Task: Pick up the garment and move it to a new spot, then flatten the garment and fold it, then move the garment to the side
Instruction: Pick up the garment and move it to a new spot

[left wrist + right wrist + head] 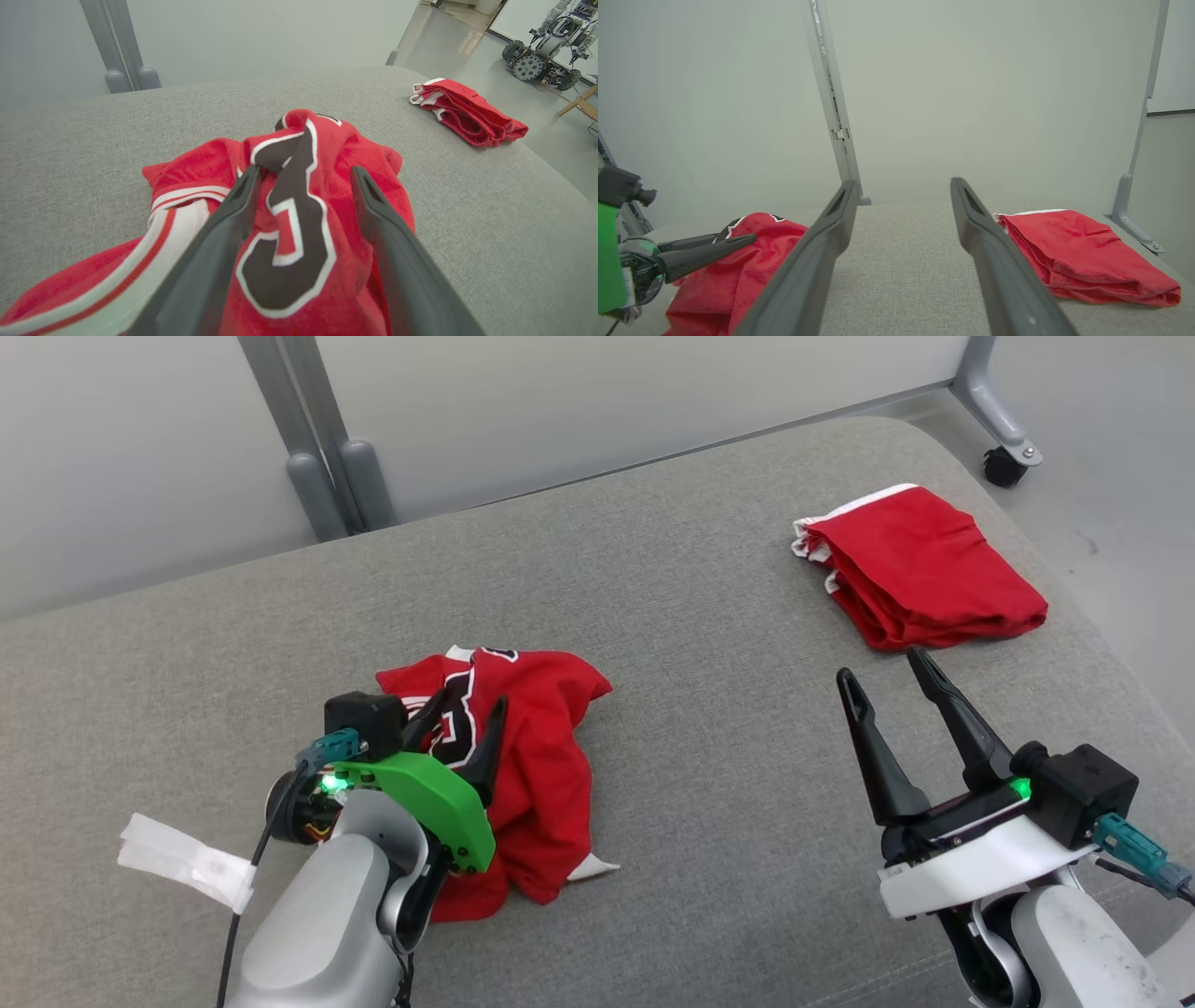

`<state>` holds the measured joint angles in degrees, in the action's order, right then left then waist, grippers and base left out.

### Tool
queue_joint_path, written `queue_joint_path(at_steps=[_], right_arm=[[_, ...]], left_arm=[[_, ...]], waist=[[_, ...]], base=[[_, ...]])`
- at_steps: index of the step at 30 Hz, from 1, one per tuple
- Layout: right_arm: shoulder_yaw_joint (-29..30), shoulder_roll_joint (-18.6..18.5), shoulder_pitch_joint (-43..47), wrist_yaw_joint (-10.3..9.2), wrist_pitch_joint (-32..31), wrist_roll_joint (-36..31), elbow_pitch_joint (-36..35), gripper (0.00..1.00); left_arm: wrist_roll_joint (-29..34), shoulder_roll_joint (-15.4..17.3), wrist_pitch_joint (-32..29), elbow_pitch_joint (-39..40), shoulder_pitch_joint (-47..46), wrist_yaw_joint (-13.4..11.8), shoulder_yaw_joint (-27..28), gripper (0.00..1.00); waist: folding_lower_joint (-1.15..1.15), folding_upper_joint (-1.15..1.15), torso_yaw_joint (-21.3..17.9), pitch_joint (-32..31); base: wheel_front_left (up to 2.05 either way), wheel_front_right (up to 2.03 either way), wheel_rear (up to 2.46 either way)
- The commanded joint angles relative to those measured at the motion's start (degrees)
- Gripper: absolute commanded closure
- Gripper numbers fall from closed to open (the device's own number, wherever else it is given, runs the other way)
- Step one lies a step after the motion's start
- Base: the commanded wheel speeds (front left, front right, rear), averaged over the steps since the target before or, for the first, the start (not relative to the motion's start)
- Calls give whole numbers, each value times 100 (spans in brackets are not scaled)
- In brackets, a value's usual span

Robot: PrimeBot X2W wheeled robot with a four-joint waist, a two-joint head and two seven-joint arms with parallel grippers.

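1. Head view: your left gripper (467, 728) hangs over the crumpled jersey (546, 765), fingers spread apart and gripping nothing. The jersey sits in a heap on the near left of the grey padded table (653, 569), just right of a strip of white tape (187, 863).
2. Same view: your right gripper (882, 667) is at the near right, jaws wide and empty, well apart from the jersey. Just beyond its tips, at the far right, lies a folded red garment (924, 569). It reads as a finished piece set aside, so leave it alone.
3. Left wrist view: the left gripper (304, 171) straddles the jersey (289, 242). The big dark numeral with its white outline lies between the two fingers, and a red-and-white trim band runs off to the left. The cloth is bunched and creased, so I judge that flattening is not yet done.
4. Right wrist view: the right gripper (902, 183) frames bare table, with the folded red garment (1087, 256) to its right and the jersey (738, 280) to its left. It looks parked there to keep clear until you need two hands for spreading.
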<state>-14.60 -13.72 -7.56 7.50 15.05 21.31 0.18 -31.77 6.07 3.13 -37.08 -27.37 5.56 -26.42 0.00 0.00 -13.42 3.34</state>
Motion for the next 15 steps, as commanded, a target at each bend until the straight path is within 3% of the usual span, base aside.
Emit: queue_joint_path(at_steps=[1,7,15], right_arm=[[29,-34,-14,-2,17,-31,-6,0],[175,-91,168,-2,17,-42,22,0],[351,-61,476,-2,17,-71,2,0]], left_arm=[[12,46,101,-1,-73,49,-15,0],[-109,280,458,527,116,91,95,0],[-68,932,801,1967,1012,-438,542,0]], waist=[[0,0,153,-54],[0,0,433,-278],[0,0,750,-411]], base=[[0,0,0],[0,0,0],[0,0,0]])
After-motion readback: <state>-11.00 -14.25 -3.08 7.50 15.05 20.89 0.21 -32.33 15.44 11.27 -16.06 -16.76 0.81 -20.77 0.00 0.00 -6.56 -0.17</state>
